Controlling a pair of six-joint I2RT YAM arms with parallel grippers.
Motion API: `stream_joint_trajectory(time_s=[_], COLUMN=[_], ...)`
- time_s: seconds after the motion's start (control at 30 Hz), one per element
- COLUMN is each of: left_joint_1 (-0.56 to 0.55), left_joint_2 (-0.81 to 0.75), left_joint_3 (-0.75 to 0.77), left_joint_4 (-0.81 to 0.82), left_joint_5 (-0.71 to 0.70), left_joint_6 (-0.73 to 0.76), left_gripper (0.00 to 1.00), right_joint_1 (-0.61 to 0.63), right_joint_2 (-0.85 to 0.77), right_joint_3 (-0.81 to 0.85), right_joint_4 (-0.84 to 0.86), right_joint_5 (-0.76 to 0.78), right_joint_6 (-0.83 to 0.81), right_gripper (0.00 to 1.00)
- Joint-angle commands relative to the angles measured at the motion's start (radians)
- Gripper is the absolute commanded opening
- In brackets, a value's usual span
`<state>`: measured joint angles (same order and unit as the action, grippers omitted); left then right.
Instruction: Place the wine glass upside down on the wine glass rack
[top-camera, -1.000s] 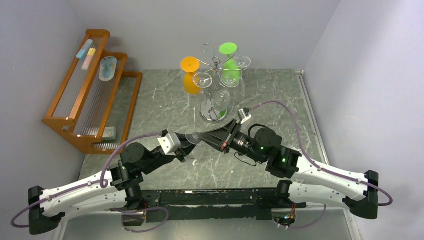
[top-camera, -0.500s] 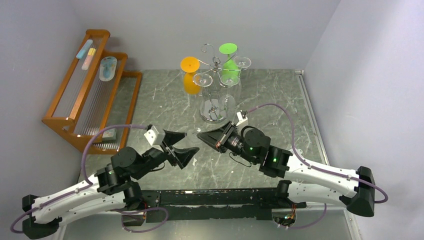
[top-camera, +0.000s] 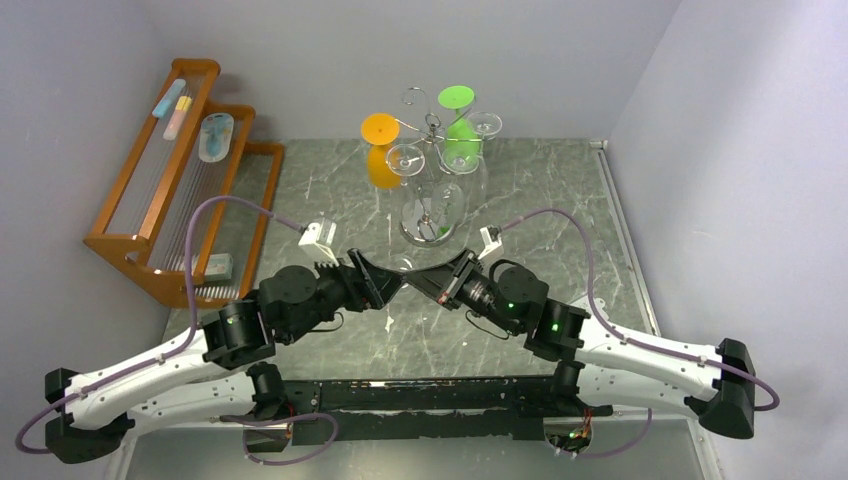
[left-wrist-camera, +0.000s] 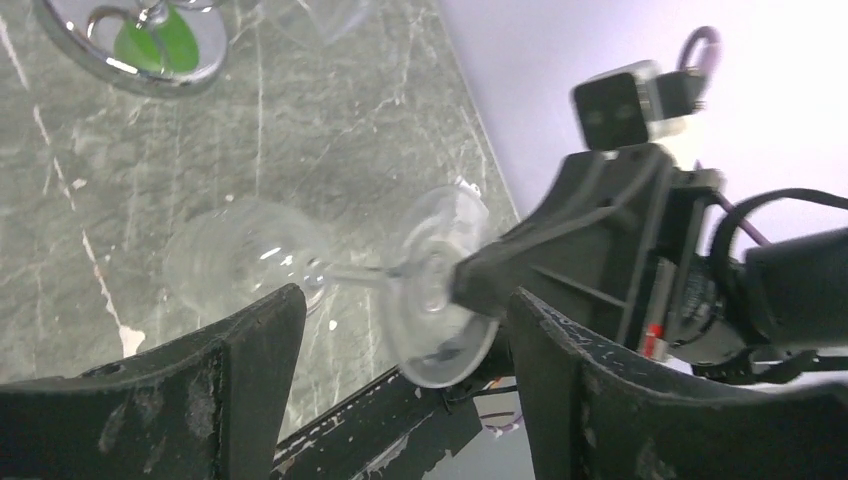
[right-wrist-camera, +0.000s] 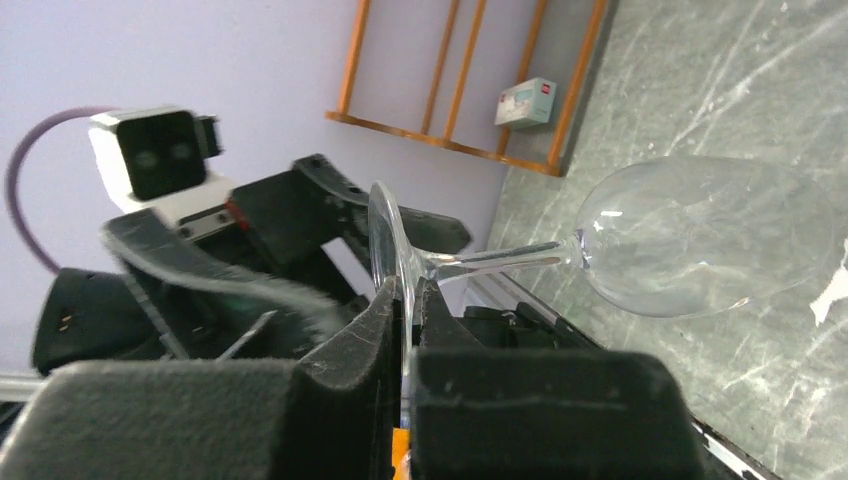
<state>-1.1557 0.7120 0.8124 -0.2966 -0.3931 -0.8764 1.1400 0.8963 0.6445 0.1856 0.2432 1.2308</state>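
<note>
Between the clenched jaws of my right gripper (right-wrist-camera: 405, 300) sits the foot of one clear stemmed wine glass (right-wrist-camera: 690, 240). It hangs upside down, stem roughly upright, bowl away from those jaws. My left gripper (left-wrist-camera: 405, 300) stands released. Beyond, one chrome wire wine glass rack (left-wrist-camera: 100, 68) carries five glasses. The small white box (right-wrist-camera: 525, 100) has red print too small to read.

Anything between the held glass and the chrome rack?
Nothing visible between. Open left pincer straddles the wine glass in the right pincer; orange glass, green glass and clear glasses occupy arms of the wine glass rack.
</note>
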Motion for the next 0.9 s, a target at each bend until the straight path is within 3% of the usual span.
stream_joint_trajectory(time_s=[0.0,0.23,0.4,0.7,0.77,0.87], left_joint_1=[-0.001,-0.001,-0.001,-0.001,0.000,0.005], left_joint_2=[0.016,-0.014,-0.057,-0.037,-0.029,-0.026], left_joint_3=[0.032,0.003,-0.030,-0.025,-0.029,-0.037], left_joint_4=[-0.088,-0.028,0.013,0.051,0.067,0.057], left_joint_5=[-0.060,0.008,0.034,0.037,0.028,0.010], left_joint_6=[-0.111,-0.108,-0.117,-0.088,-0.046,-0.025], left_gripper=[0.75,0.49,0.36,0.34,0.27,0.06], right_joint_1=[-0.002,-0.003,-0.001,-0.003,-0.003,-0.002], right_joint_2=[-0.057,-0.080,-0.075,-0.029,-0.028,-0.031], right_joint_3=[-0.019,-0.035,-0.041,-0.012,-0.021,-0.033], right_joint_4=[0.101,0.122,0.171,0.192,0.201,0.204], right_joint_5=[0.013,0.010,-0.026,-0.161,-0.167,-0.156], right_joint_6=[-0.068,-0.094,-0.142,-0.211,-0.207,-0.197], right_gripper=[0.00,0.00,0.00,0.00,0.00,0.00])
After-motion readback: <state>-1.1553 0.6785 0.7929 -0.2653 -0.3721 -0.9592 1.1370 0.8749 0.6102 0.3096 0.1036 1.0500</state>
